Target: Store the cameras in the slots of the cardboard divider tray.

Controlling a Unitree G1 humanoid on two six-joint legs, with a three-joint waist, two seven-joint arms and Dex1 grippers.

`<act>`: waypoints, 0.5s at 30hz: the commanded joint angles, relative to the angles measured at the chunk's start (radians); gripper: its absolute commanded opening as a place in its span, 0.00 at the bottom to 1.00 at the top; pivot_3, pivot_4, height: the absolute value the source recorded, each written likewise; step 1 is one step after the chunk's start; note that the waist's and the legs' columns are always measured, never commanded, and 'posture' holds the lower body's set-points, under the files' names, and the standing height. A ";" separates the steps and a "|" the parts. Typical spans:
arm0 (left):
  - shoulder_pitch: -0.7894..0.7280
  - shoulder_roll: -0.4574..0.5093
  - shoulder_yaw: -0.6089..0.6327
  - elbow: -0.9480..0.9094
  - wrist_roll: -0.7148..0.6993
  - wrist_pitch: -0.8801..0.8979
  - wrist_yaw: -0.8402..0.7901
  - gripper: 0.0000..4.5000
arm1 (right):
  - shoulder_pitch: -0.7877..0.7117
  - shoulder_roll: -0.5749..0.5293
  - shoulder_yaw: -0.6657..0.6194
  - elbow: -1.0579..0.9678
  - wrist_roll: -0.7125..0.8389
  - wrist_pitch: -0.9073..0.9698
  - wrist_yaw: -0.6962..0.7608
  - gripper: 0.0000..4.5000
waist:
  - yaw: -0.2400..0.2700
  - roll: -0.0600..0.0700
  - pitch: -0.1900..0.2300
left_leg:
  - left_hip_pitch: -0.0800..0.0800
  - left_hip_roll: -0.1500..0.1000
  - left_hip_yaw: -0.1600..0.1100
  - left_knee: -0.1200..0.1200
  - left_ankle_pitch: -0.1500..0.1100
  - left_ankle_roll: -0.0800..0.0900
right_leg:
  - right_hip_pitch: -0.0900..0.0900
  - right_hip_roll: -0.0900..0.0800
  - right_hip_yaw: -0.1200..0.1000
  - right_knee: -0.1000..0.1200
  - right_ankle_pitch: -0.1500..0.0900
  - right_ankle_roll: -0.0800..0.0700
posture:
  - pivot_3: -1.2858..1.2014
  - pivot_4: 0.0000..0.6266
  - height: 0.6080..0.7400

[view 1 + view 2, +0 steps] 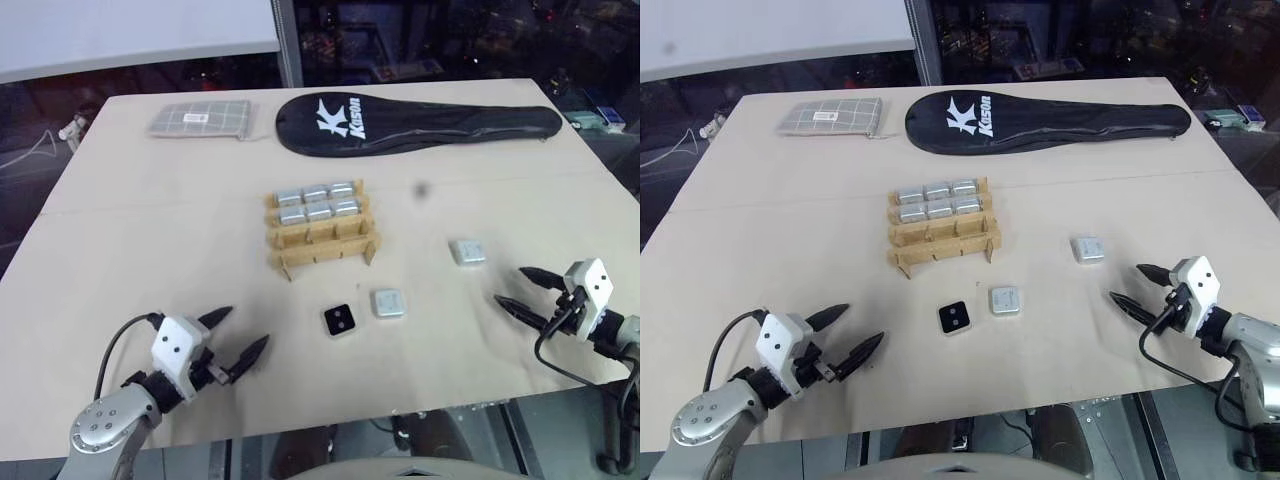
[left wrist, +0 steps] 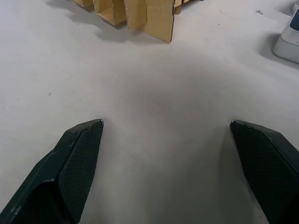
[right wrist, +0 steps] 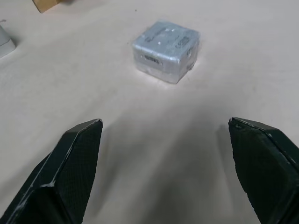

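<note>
Hovering low over the near left of the pale table, the left gripper is holding its two black fingers wide apart with nothing between them.

Item, centre: the small tan cardboard divider tray, a three-by-three grid. Six small silver-grey camera blocks are sitting in its two far rows; the near row of three slots is standing empty.

Item, near the tray's front: a camera with a black face and two round lenses, lying flat, and just beside it a silver-grey camera.

Item, further right: a third loose silver-grey camera, well apart from the other two.

Item, right edge: the right gripper is pointing at that third camera, its fingers spread and empty.

Step judged: six stored, three remaining; a reach for the next pick is beginning. The right gripper's next move is calling for an advance until its fingers are straddling the block, then a squeeze on its flat sides, then a carry to an empty near slot.
</note>
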 commanded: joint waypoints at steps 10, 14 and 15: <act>-0.014 0.016 0.001 0.011 0.004 -0.008 -0.014 1.00 | 0.026 0.002 -0.024 -0.018 -0.001 -0.019 -0.003 0.95 | 0.000 0.000 0.000 | 0.000 0.000 0.000 0.000 0.000 0.000 | 0.000 0.000 0.000 0.000 0.000 0.000 | 0.52 0.24 1.00; -0.026 0.021 -0.001 0.020 0.006 -0.011 -0.022 1.00 | 0.036 0.003 -0.028 -0.020 -0.002 -0.024 -0.006 0.95 | 0.000 0.000 0.000 | 0.000 0.000 0.000 0.000 0.000 0.000 | 0.000 0.000 0.000 0.000 0.000 0.000 | 0.52 0.24 1.00; -0.030 0.023 0.000 0.022 0.005 -0.009 -0.024 1.00 | 0.038 0.005 -0.028 -0.022 -0.002 -0.025 -0.009 0.95 | 0.000 0.000 0.000 | 0.000 0.000 0.000 0.000 0.000 0.000 | 0.000 0.000 0.000 0.000 0.000 0.000 | 0.52 0.24 1.00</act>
